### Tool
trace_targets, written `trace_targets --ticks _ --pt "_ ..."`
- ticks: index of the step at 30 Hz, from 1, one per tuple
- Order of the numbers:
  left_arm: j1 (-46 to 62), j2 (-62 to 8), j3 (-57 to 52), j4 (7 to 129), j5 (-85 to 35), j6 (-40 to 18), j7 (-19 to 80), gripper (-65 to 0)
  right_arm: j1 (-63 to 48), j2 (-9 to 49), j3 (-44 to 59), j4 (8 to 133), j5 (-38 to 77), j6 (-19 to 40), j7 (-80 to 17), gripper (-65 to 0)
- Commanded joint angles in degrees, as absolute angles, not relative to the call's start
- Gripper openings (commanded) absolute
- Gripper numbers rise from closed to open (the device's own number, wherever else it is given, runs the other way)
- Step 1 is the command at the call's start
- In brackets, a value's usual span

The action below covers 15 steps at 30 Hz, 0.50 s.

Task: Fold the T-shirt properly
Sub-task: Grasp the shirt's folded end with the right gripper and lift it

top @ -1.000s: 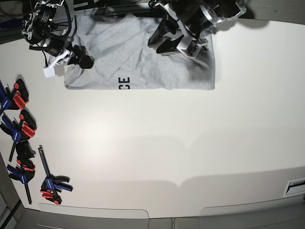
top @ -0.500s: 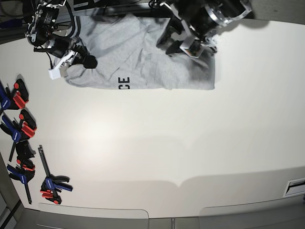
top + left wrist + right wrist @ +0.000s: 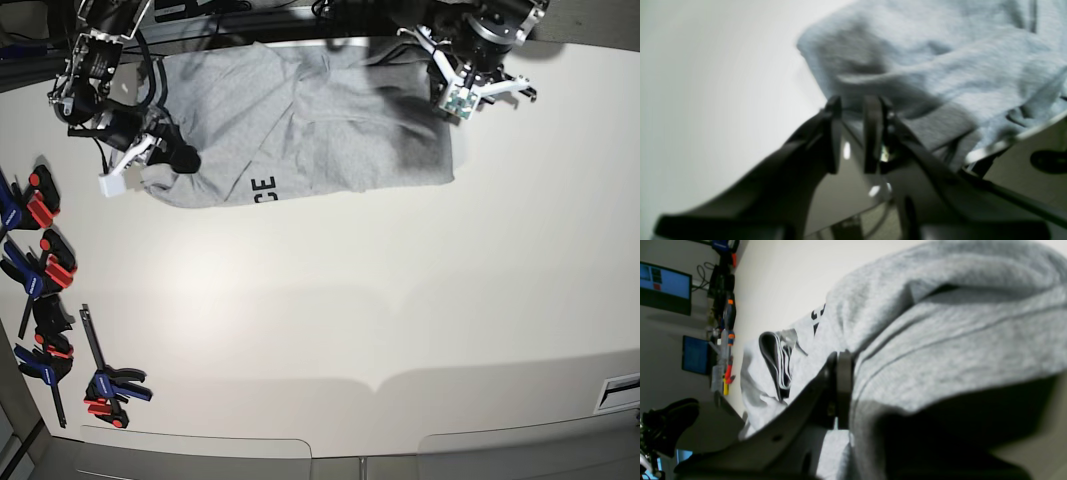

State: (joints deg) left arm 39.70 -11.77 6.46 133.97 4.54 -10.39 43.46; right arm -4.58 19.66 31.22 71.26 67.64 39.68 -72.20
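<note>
T-shirt [image 3: 300, 130] lies along the bench's [image 3: 350, 300] far edge, long axis left-right. Right tool [image 3: 843, 390] is pinched shut on the left end; left tool [image 3: 853, 133] at the right end — narrow gap, can't tell if it's gripping.

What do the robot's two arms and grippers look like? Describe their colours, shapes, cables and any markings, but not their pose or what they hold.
Both arms are black and silver metal with loose black cables. The right gripper has dark, flat, tapering fingers and a white block at its side. The left gripper shows white brackets from above and slim black fingers with rounded tips. No readable markings show.
</note>
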Motion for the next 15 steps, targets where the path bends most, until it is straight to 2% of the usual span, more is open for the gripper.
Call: trace_targets --ticks 1,2,5,7,11,15 --pt "40.18 -11.81 5.08 134.54 4.47 -9.63 41.91 -60.0 -3.57 20.64 31.48 72.31 69.25 40.0 -71.66 -65.0" --pt "40.16 -11.77 3.55 133.93 4.43 -9.34 41.87 -64.4 -3.29 20.64 31.48 72.49 69.17 40.0 -71.68 -65.0" --pt "40.16 -11.79 -1.78 130.93 3.2 -8.05 40.07 -65.0 -2.66 20.82 31.48 72.64 69.17 40.0 -72.05 -65.0" --pt "40.12 -11.79 -5.89 128.14 -1.78 -8.86 38.74 -65.0 -2.52 21.08 31.48 72.64 69.17 40.0 -72.05 -65.0" --pt "40.01 -11.77 -12.27 121.01 -15.09 -16.14 37.43 -65.0 -2.52 21.56 31.48 72.64 69.14 40.0 -71.99 -65.0" --pt "39.66 -11.64 -13.45 115.0 -24.05 -22.92 37.21 -65.0 -2.52 22.98 31.48 72.77 69.17 40.0 -70.61 -65.0"
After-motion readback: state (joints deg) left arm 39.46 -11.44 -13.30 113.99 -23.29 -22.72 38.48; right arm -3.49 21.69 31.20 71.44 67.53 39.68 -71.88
